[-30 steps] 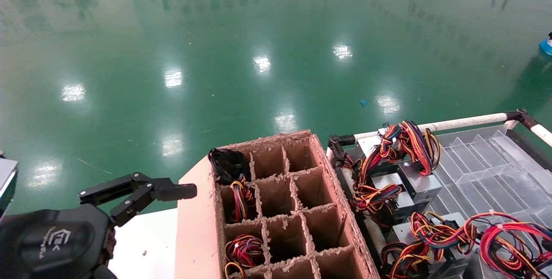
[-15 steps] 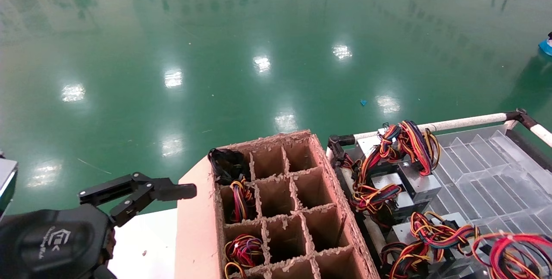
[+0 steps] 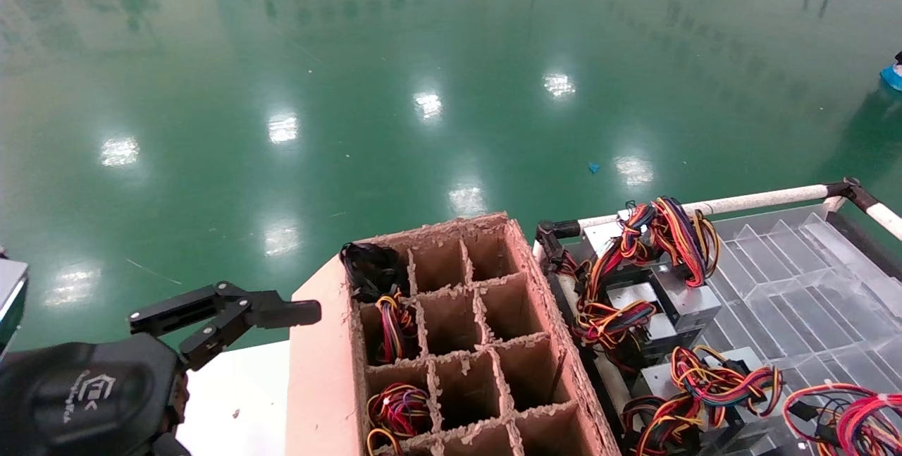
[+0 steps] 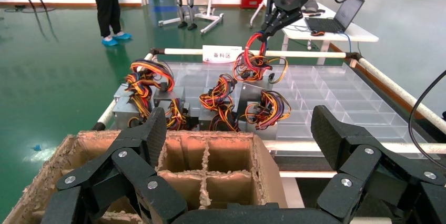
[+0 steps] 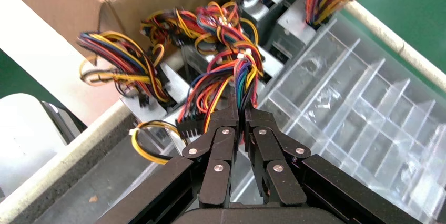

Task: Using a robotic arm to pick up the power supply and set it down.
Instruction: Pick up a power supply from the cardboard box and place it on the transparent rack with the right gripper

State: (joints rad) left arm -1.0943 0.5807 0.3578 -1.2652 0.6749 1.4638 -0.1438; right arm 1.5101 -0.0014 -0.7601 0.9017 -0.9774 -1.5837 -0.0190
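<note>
Head view: left end effector point(image 3: 225, 315) parked at 8 o'clock, fingers spread wide with nothing between them, beside a cardboard divider box point(image 3: 465, 343). Clear compartment tray point(image 3: 796, 280) at 4 o'clock, bearing grey units with colourful wire bundles point(image 3: 662, 230). Red wire loop point(image 3: 845, 414) at the 5 o'clock corner.

Right wrist view: right end effector point(image 5: 243, 124) clamped tight on the red wires point(image 5: 221, 77) of the power supply point(image 5: 265, 58), above the tray point(image 5: 357, 103).

Left wrist view: right end effector point(image 4: 271, 21) at 12 o'clock holds the bundle point(image 4: 252, 63) above the tray's far rail point(image 4: 294, 53); the supply's box hangs below, near the other units point(image 4: 152, 98).
</note>
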